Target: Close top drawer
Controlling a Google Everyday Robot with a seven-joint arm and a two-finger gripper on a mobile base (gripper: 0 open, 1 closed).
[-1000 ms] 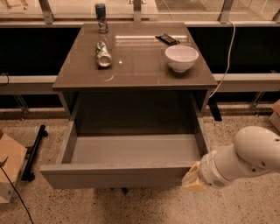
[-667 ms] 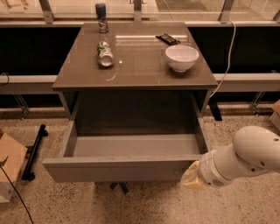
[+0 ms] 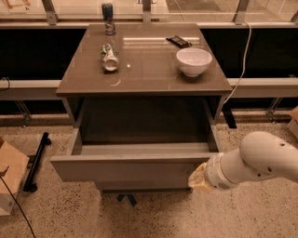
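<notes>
The gripper [image 3: 198, 177] sits against the front panel of the top drawer [image 3: 125, 168], which extends to its left; we cannot tell its opening. The drawer has slid partway in since a second ago; we judge further pushing is required.

On the worktop [image 3: 149, 76] in front of me, a white bowl [image 3: 193, 61] sits at the right, with a dark flat packet [image 3: 178, 42] just behind it. A crushed can [image 3: 110, 57] lies on its side left of centre. An upright can [image 3: 108, 12] stands at the back edge. A white cable [image 3: 240, 69] hangs down the right side. A cardboard box [image 3: 9, 179] and a black bar [image 3: 36, 160] lie on the speckled floor [image 3: 153, 218] at left. My fingers [image 3: 198, 176] sit low right, below the worktop's front edge.
</notes>
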